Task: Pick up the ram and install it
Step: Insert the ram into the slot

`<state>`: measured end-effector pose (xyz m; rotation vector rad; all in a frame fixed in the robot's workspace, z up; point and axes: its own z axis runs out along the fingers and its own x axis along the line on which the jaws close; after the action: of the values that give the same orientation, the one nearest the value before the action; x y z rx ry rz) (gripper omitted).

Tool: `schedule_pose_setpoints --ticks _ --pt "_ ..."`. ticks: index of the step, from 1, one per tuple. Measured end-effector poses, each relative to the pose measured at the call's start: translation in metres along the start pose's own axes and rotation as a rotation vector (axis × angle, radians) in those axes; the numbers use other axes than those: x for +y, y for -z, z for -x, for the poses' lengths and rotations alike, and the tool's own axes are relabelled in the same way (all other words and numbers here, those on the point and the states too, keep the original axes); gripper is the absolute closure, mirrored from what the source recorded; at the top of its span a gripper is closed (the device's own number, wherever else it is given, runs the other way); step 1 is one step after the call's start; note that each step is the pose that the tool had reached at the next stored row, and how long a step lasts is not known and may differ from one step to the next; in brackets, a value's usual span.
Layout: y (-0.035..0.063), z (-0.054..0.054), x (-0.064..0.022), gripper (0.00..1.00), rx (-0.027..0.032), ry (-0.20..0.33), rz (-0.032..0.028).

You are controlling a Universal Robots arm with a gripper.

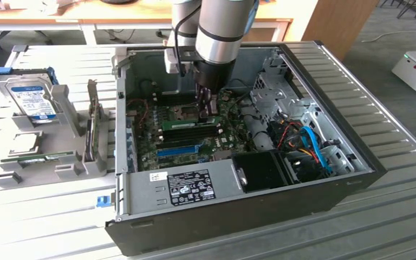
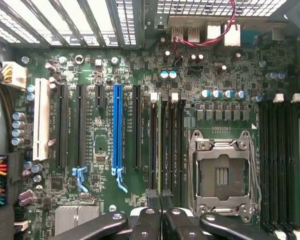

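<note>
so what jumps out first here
The arm poking down into the open pc case, its claw shut low over the motherboard. Then the blue slot and bare cpu socket on that board, and a hard drive at the exterior view's left.

Cannot follow the arm (image 1: 219, 32) above the gripper (image 1: 208, 114) past the picture's edge. Cannot tell how deep the ram (image 1: 186, 123) at the fingertips sits. Cannot read the label (image 1: 190, 187) well clear of the gripper.
</note>
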<state>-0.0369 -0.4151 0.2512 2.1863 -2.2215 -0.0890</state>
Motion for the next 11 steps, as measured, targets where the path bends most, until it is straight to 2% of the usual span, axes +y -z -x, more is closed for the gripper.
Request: schedule_pose_setpoints --ticks 11 --pt "-0.0027 0.0 -0.0013 0.88 0.0 0.0 0.0"
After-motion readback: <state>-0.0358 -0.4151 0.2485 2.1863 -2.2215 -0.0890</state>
